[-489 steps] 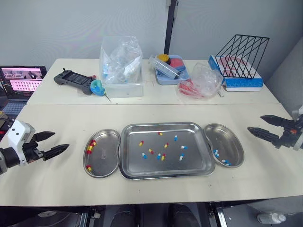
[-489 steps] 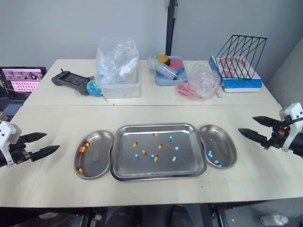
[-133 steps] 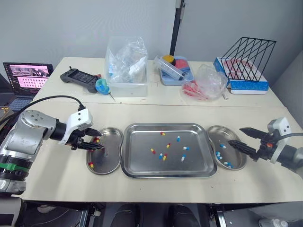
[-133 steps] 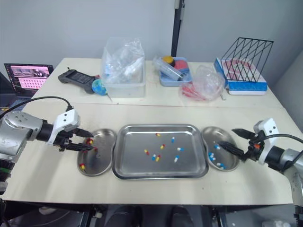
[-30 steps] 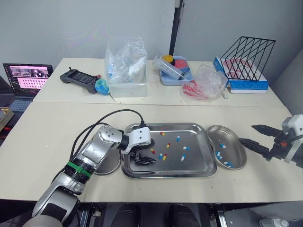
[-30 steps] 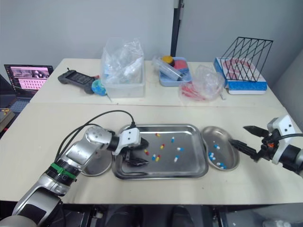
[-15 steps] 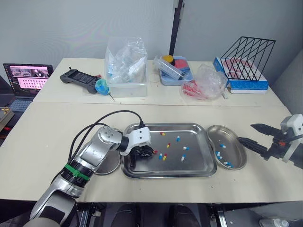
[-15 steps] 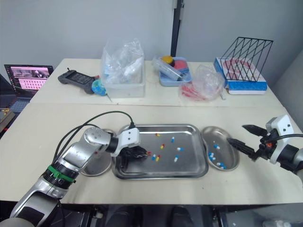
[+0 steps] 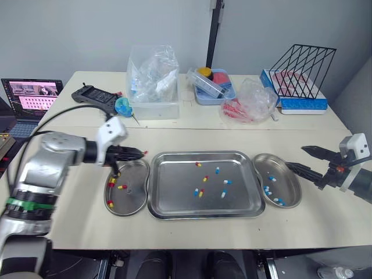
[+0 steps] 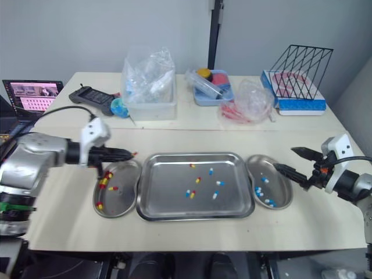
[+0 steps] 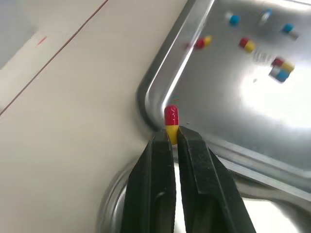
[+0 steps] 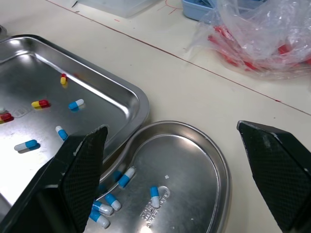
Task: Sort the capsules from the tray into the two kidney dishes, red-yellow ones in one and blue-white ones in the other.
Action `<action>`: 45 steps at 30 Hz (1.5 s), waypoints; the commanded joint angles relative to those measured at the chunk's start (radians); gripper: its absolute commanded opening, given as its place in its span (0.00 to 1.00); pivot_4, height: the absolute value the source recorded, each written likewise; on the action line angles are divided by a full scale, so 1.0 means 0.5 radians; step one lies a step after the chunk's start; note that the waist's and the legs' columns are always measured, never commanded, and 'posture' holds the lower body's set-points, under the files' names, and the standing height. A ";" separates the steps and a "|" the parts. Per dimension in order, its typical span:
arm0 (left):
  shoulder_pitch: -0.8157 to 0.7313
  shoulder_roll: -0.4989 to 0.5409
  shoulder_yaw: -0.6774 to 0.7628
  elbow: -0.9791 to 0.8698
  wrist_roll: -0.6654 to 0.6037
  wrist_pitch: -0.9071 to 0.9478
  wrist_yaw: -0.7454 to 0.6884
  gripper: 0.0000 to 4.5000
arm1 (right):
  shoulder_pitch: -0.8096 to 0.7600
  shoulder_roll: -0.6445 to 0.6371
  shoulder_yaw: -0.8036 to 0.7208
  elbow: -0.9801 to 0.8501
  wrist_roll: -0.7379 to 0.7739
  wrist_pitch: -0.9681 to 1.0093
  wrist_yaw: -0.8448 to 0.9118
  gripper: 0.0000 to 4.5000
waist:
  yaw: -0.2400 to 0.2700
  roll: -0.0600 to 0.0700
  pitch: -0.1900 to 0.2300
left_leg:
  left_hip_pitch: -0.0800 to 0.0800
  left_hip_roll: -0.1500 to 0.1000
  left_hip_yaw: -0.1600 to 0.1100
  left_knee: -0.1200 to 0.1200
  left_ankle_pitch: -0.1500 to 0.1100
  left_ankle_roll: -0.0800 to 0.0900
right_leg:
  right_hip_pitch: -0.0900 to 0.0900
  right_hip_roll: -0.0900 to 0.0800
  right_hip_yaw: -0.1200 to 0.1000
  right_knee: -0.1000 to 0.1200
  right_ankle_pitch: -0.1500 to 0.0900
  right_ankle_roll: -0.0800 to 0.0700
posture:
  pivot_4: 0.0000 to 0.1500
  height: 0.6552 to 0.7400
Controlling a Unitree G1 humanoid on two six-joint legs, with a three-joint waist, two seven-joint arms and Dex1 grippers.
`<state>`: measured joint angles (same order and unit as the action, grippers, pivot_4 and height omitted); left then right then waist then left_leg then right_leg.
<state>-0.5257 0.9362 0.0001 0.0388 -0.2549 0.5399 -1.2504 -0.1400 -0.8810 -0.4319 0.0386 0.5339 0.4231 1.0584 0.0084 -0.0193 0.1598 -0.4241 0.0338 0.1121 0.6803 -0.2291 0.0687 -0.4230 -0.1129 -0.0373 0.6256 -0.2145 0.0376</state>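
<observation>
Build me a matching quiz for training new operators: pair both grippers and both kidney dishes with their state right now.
Column one:
1. left gripper
2. right gripper
3. left kidney dish
4. right kidney dish

Column two:
A. contains blue-white capsules
B. open, holding nothing
C. shut on a red-yellow capsule
D. contains red-yellow capsules

Pairs: 1-C, 2-B, 3-D, 4-A.

A pale table [image 9: 192,232] stands before a grey wall [image 9: 87,35] and black post [image 9: 213,35].
</observation>
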 commanded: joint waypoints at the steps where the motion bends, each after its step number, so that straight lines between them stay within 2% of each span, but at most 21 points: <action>1: 0.135 0.094 0.081 -0.043 -0.043 -0.115 -0.091 0.01 | -0.065 -0.023 -0.006 0.025 0.026 -0.026 0.032 1.00 | 0.003 0.000 0.000 | 0.000 0.000 0.000 0.000 0.000 0.000 | 0.000 0.000 0.000 0.000 0.000 0.000 | 1.00 1.00; 7: 0.404 0.104 0.116 -0.142 -0.041 -0.189 -0.008 0.01 | -0.181 -0.032 0.073 0.107 -0.002 -0.035 0.071 1.00 | 0.010 0.000 0.000 | -0.001 0.001 0.000 0.001 0.000 0.000 | -0.001 -0.002 -0.001 -0.001 -0.001 -0.002 | 1.00 1.00; 10: 0.413 0.062 0.147 -0.164 -0.107 -0.132 0.052 0.23 | -0.201 -0.036 0.084 0.125 -0.007 -0.038 0.081 1.00 | 0.011 0.000 0.000 | -0.002 0.001 -0.001 0.001 0.000 0.000 | -0.001 -0.002 -0.002 0.000 -0.001 -0.002 | 1.00 1.00; 17: 0.412 0.118 0.223 -0.143 -0.187 -0.077 0.034 0.76 | -0.212 -0.057 0.089 0.147 -0.010 -0.038 0.101 1.00 | 0.003 0.000 0.000 | -0.001 0.001 0.001 0.000 0.000 -0.001 | -0.002 -0.001 -0.002 0.001 -0.001 -0.002 | 1.00 1.00; 20: 0.341 0.141 0.297 -0.009 -0.187 -0.116 0.063 0.98 | -0.221 -0.057 0.096 0.151 -0.020 -0.039 0.099 1.00 | 0.003 0.000 0.000 | -0.001 0.001 0.001 0.000 0.000 -0.001 | -0.002 -0.001 -0.002 0.000 -0.001 -0.002 | 1.00 1.00; 26: 0.119 0.157 0.620 0.514 -0.291 -0.340 0.070 0.99 | -0.223 -0.060 0.067 0.171 -0.017 -0.038 0.098 1.00 | 0.003 0.000 0.000 | -0.002 0.001 0.001 0.000 0.001 -0.001 | -0.002 -0.001 -0.003 0.001 -0.001 -0.002 | 1.00 1.00; 34: 0.195 0.148 0.891 1.161 -0.301 -0.878 0.004 0.99 | -0.189 -0.053 -0.011 0.270 -0.018 -0.091 0.069 1.00 | -0.007 0.000 0.000 | 0.000 0.002 0.003 -0.002 0.000 -0.001 | -0.003 -0.002 -0.003 0.001 -0.001 -0.002 | 1.00 1.00; 39: 0.192 0.196 0.911 1.375 -0.300 -1.059 -0.095 0.99 | -0.182 -0.058 -0.006 0.290 -0.028 -0.105 0.081 1.00 | 0.004 -0.001 0.001 | -0.001 0.002 0.002 -0.001 0.000 -0.001 | -0.002 -0.005 -0.005 0.001 0.000 -0.003 | 1.00 1.00; 45: 0.188 0.189 0.875 1.421 -0.296 -1.121 -0.173 0.99 | -0.193 -0.065 -0.005 0.299 -0.035 -0.105 0.087 1.00 | 0.002 -0.001 0.001 | -0.001 0.002 0.002 -0.001 0.000 -0.001 | -0.002 -0.006 -0.005 0.001 0.000 -0.003 | 1.00 1.00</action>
<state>-0.4256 1.0092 0.4248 0.7626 -0.3920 0.0010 -1.3203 -0.2267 -0.8828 -0.4054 0.1999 0.5129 0.3884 1.1005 0.0092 -0.0197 0.1600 -0.4244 0.0347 0.1134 0.6797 -0.2291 0.0680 -0.4242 -0.1158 -0.0398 0.6261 -0.2145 0.0361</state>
